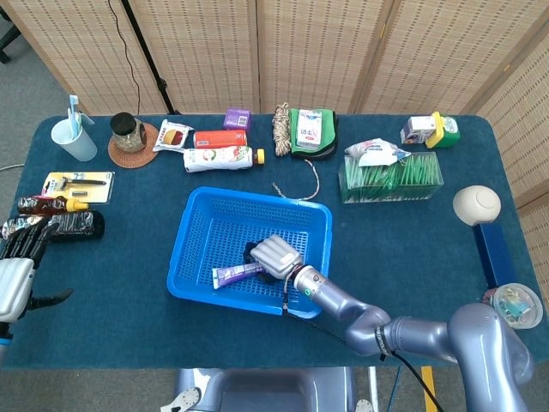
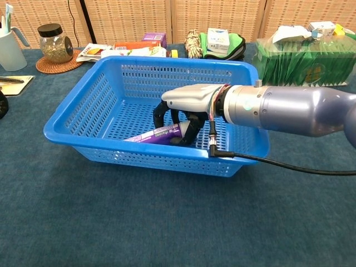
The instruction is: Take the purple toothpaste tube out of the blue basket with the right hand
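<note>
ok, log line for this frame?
phase: grasp | right hand: in blue basket, fingers around purple toothpaste tube | tube: on basket floor, not lifted | left hand: idle at table edge

We see purple toothpaste tube (image 2: 157, 134) lying flat on the floor of the blue basket (image 2: 78, 117), near front wall, one end under right hand (image 2: 192, 108) fingers (image 2: 191, 129).

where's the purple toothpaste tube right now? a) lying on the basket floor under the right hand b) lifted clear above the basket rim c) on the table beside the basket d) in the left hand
a: the purple toothpaste tube lies on the floor of the blue basket, with the right hand reaching down over one end of it.
</note>
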Available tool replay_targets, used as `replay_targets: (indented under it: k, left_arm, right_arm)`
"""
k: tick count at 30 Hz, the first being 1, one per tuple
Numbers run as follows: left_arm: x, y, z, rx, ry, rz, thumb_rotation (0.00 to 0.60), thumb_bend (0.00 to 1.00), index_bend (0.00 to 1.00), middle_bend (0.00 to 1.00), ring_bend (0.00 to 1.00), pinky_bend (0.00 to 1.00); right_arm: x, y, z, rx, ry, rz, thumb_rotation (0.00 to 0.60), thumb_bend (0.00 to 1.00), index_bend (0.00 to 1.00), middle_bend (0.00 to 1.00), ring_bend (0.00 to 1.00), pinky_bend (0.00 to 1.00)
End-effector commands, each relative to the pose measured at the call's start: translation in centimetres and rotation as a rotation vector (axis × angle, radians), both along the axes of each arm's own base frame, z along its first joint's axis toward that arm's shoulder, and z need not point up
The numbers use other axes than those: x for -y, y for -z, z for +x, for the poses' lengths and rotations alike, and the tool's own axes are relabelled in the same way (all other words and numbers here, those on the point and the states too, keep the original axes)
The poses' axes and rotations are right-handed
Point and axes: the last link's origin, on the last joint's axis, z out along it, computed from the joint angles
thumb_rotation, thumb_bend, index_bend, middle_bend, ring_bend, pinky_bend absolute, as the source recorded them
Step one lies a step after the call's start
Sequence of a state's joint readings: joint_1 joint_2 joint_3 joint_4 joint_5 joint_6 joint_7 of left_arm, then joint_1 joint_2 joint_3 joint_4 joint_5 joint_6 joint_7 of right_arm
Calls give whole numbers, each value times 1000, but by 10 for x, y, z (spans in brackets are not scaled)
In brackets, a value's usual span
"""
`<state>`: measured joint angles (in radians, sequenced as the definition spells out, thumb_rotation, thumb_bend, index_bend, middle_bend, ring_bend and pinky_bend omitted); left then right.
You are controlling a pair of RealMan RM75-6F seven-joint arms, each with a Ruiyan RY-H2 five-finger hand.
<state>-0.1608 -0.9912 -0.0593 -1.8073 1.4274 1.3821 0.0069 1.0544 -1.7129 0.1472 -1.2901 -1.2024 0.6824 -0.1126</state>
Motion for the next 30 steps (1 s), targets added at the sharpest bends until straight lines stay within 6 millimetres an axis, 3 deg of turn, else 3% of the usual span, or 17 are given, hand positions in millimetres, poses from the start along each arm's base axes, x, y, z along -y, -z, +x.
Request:
replay_targets:
  k: [1, 14, 24, 30]
  left_arm:
    - [0, 0, 0, 0, 1, 0, 600, 0, 0, 0, 0, 0]
    - [2, 0, 0, 2, 7, -3, 600, 0, 0, 0, 0, 0]
    - [2, 1, 1, 1, 12, -12, 600, 0, 0, 0, 0, 0]
    - [3, 2, 1, -1, 16, -20, 600, 0, 0, 0, 0, 0]
  right_arm:
    - [0, -4, 1, 21, -3, -7, 600, 871, 620, 553, 422, 599]
    - [9, -41, 17, 171, -13, -79, 600, 871, 625, 556, 423, 599]
    - [20, -102, 25, 287, -13, -213, 600, 871, 628, 558, 429, 599]
    - [37, -148, 4, 308, 33, -350, 600, 871, 628, 559, 431, 599]
